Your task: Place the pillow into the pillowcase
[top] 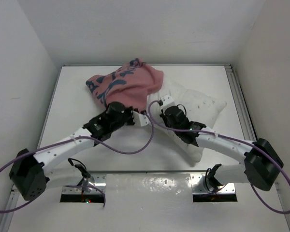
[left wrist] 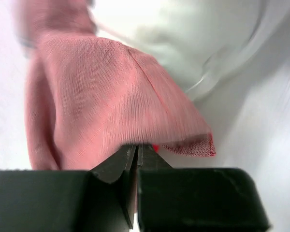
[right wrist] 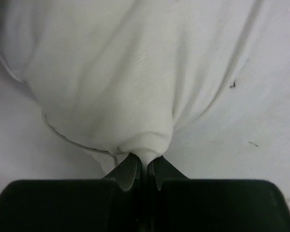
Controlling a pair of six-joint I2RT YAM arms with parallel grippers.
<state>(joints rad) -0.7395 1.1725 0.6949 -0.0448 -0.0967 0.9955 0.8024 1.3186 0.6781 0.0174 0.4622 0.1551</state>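
Grasp stage: left gripper (left wrist: 137, 152) clamped on the pillowcase (top: 123, 87) edge (upper centre, overhead view), right gripper (right wrist: 144, 162) pinching a fold of the pillow (top: 200, 108) at centre right; the next move probably calls for drawing the pillowcase mouth over the pillow.

The pillowcase (left wrist: 106, 101) is thin, matt pink cloth with a fine visible weave. The pillow (right wrist: 135, 67) is smooth white fabric, faintly specked. The left gripper (left wrist: 137, 153) looks like matt black plastic.

The pillowcase (top: 128, 83) and pillow (top: 200, 108) are filling the table's (top: 67, 111) far middle, both arms (top: 63, 150) reaching across its centre (cables (top: 135, 151) looping between). Bare room is lying along the left edge and far-right corner.
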